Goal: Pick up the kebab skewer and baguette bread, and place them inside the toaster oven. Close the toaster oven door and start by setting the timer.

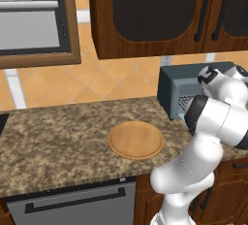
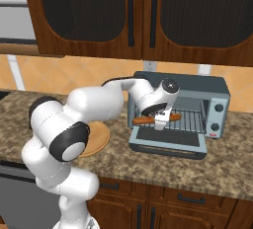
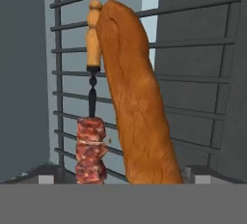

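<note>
Kitchen: granite counter [image 1: 58, 132] under dark wood cabinets [image 2: 123, 16], tiled wall behind.
Toaster oven [image 2: 217, 92]: grey-blue box at the counter's back; control strip with knobs at its right.
Toaster oven door [image 2: 170, 141]: dropped flat and open toward the room.
Wooden board [image 1: 136, 139]: round, bare, left of the oven.
Wire rack [image 3: 193, 78]: inside the oven, carries both foods.
Baguette bread [image 3: 137, 102]: orange-brown loaf lying on the rack; looks light, firm-crusted, easy to dent. Best taken across its middle.
Kebab skewer [image 3: 91, 136]: lies alongside the loaf, just beside or touching it, wooden handle toward the far end, meat chunks near the camera. Thin, stiff, light; grip by the meat section, since the stick would slip.
Gripper [image 2: 160, 123]: at the oven mouth above the foods; fingers look spread and hold nothing.
Remaining, by judgement: lift the door shut by its handle edge, then turn the timer knob.
</note>
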Robot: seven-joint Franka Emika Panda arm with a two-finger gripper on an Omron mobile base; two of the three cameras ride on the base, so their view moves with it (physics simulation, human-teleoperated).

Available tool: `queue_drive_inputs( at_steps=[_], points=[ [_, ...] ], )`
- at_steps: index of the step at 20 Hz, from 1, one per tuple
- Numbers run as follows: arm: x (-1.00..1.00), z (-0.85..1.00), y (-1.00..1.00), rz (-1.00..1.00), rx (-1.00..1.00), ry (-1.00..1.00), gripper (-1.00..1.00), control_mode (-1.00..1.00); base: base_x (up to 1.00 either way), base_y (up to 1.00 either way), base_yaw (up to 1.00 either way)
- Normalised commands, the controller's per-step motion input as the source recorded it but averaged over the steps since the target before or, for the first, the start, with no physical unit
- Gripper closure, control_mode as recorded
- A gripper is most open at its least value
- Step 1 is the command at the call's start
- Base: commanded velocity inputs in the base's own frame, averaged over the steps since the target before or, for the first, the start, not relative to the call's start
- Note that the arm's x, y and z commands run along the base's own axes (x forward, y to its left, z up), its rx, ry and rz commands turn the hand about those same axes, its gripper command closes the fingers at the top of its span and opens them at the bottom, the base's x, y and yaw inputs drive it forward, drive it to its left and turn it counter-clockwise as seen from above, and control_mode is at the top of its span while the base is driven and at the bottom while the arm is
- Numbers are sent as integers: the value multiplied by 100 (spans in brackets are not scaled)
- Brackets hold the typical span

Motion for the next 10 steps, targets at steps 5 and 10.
queue_drive_inputs(
  at_steps=[5,10],
  points=[
    [-35,41,-1,0,0,-1,-100,-100,0,0,0],
    [-53,15,-3,0,0,5,-100,-100,0,0,0]
  ],
)
